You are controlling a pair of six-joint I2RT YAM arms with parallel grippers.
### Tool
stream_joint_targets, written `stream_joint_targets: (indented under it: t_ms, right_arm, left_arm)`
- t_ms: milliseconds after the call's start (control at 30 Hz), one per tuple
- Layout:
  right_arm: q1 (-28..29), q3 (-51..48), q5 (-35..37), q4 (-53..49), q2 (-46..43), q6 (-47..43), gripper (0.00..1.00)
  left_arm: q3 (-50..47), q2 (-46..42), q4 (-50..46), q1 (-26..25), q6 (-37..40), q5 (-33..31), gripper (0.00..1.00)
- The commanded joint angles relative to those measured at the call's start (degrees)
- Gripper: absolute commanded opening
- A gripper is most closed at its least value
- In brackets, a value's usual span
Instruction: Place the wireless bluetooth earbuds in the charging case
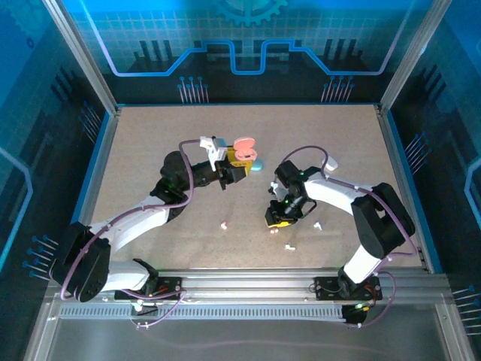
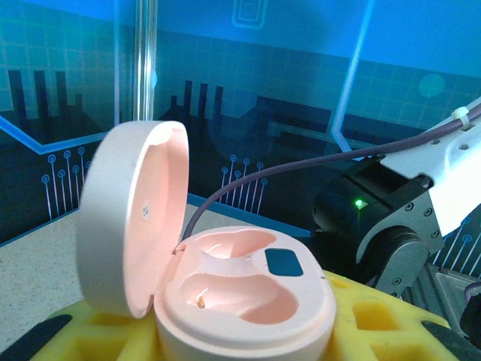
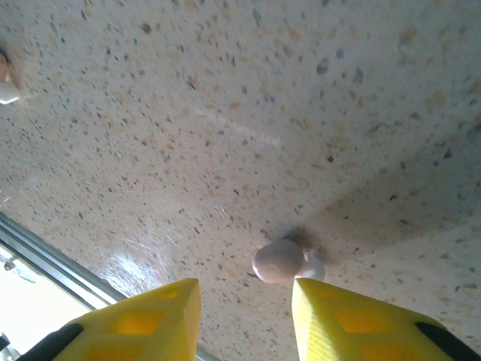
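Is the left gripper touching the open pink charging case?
Touching. The left wrist view shows the pink charging case wedged between the yellow fingers of the left gripper, no gap.

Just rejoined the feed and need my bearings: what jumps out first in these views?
The open pink charging case, both wells empty, is clamped in the left gripper above mid-table. Next, the right gripper, open, is poised over a pink earbud on the speckled table, with other earbuds scattered nearby.

Speckled beige tabletop [image 3: 225,113] under right claw [image 3: 244,316]; metal rail [image 3: 37,252] off claw's lower left. Blue circuit-pattern wall [image 2: 301,90] well beyond left claw [image 2: 233,323].
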Motion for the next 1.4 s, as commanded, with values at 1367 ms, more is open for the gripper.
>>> stream_joint_targets:
  t_ms: [1367]
  right_arm:
    - [2.86,-6.94,5.19,3.17,-5.73,6.10,0.39]
  left_arm:
    - [-0.40,-1.92,0.73,-0.34,0.06,-0.02,0.36]
